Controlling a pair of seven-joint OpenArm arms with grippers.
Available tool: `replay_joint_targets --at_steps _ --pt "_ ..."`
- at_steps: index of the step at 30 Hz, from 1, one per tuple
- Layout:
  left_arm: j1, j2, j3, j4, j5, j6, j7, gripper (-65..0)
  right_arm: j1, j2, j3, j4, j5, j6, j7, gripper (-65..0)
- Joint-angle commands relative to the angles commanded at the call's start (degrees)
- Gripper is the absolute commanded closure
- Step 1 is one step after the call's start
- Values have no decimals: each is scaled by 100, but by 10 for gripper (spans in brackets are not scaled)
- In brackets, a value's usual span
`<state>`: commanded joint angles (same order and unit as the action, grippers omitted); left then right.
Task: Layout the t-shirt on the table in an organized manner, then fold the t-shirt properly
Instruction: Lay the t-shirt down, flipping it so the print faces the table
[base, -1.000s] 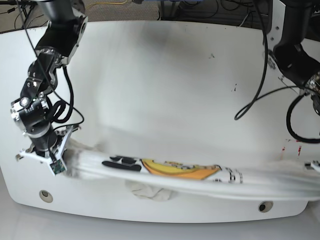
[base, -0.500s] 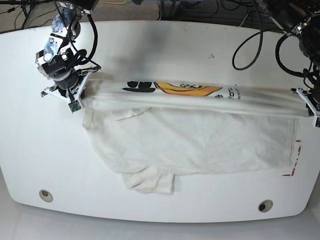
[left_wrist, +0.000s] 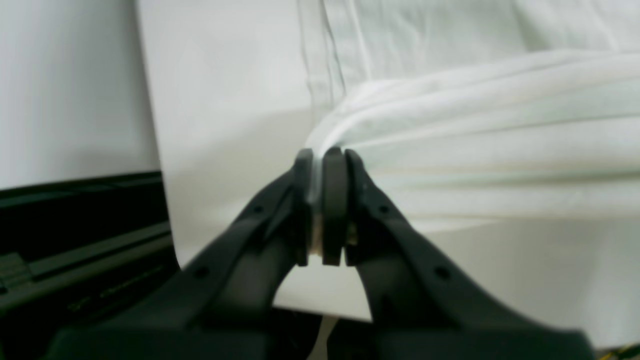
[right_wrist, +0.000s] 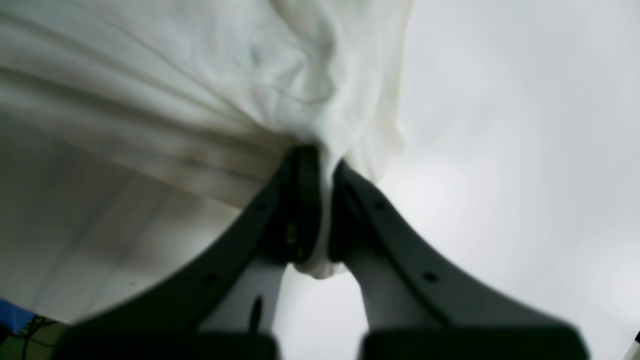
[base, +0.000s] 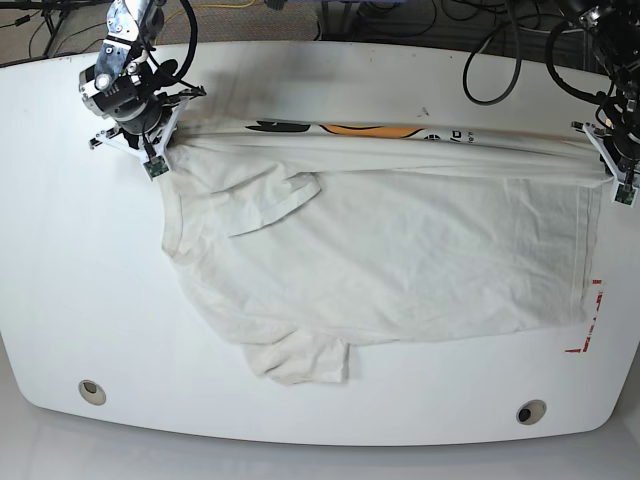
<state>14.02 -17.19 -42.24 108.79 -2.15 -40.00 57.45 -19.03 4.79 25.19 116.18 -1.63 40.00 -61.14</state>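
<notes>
The white t-shirt (base: 390, 260) is stretched across the table (base: 80, 300), its far edge held taut in a line with the orange and black print (base: 350, 128) showing along it. My right gripper (base: 165, 140) at the far left is shut on one end of that edge; the right wrist view shows bunched cloth (right_wrist: 200, 90) pinched between its fingers (right_wrist: 300, 200). At the far right my left gripper (base: 598, 150) is shut on the other end, cloth folds (left_wrist: 475, 140) fanning from its pads (left_wrist: 332, 200). A sleeve (base: 300, 360) lies crumpled at the front.
Red tape marks (base: 590, 320) sit near the right edge beside the shirt's hem. Two round holes (base: 92, 390) (base: 530, 411) lie near the front edge. Cables (base: 500, 60) hang behind the far edge. In the left wrist view the table's corner (left_wrist: 170, 235) borders dark equipment.
Both grippers have carried the shirt's held edge from the front of the table to the far side. The body has spread out flatter in front of it.
</notes>
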Motion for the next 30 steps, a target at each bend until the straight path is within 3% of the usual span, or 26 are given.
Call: replay_joint_targets --at_steps 14,16,23,26,30 --pt "448 -167 35 -809 -18 0 0 -6 -440 18 -9 -9 -9 0 0 -10" --pt "448 -167 53 -870 -18 0 0 -71 -475 18 -18 -9 -9 0 0 -48" --pt "396 -158 105 -879 -26 0 9 -378 -501 9 -18 -9 0 0 0 -322" --pt "246 -167 185 -870 -26 0 9 -386 -501 9 -18 -9 9 0 0 -373" --pt "114 -360 132 -862 -44 0 18 -386 -501 9 -18 0 9 0 0 -373"
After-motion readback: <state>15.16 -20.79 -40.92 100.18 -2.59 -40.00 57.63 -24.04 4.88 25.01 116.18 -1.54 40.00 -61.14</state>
